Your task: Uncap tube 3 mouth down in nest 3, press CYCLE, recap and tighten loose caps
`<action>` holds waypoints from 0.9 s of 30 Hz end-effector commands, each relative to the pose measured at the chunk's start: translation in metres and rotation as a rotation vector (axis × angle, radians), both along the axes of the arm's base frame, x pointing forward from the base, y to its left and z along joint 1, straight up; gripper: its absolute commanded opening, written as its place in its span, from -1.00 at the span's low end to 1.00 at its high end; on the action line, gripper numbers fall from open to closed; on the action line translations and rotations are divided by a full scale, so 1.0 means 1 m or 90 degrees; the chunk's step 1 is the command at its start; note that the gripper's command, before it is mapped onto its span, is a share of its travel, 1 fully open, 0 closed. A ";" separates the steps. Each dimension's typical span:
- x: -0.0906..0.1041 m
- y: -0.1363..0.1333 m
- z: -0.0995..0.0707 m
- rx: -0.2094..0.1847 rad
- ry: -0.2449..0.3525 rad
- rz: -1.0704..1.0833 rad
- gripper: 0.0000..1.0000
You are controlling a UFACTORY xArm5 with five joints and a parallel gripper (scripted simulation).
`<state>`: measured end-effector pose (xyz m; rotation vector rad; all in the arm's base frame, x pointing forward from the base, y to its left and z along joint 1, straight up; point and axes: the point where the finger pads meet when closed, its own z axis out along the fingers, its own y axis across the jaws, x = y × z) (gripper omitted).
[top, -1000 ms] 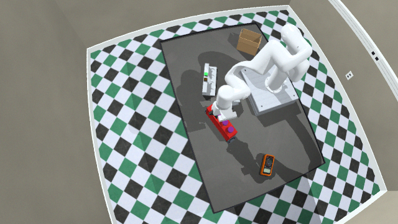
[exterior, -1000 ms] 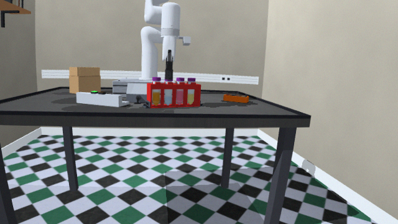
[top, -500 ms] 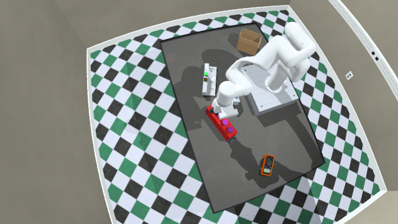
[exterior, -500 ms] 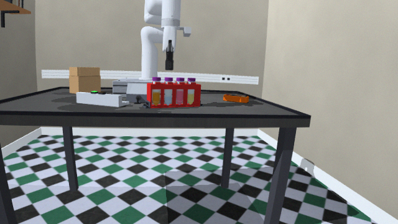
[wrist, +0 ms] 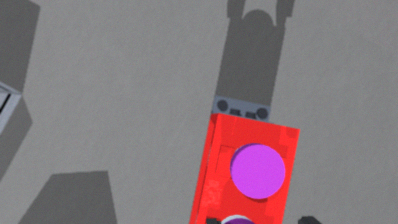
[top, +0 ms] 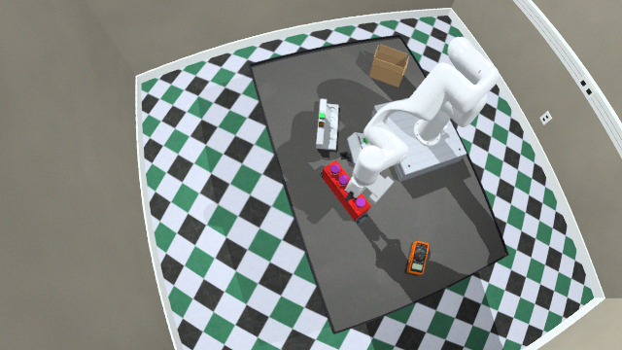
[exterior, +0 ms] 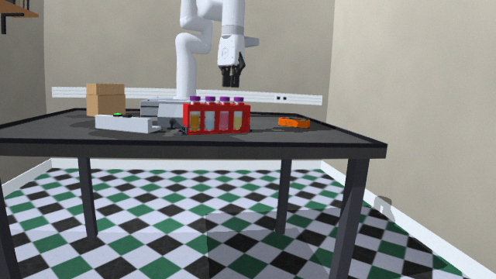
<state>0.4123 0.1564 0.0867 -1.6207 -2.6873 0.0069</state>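
Tool pointing straight down, fingers partly apart, empty.
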 end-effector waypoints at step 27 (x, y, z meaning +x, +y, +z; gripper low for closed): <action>-0.006 0.032 -0.034 -0.002 -0.004 0.020 -0.08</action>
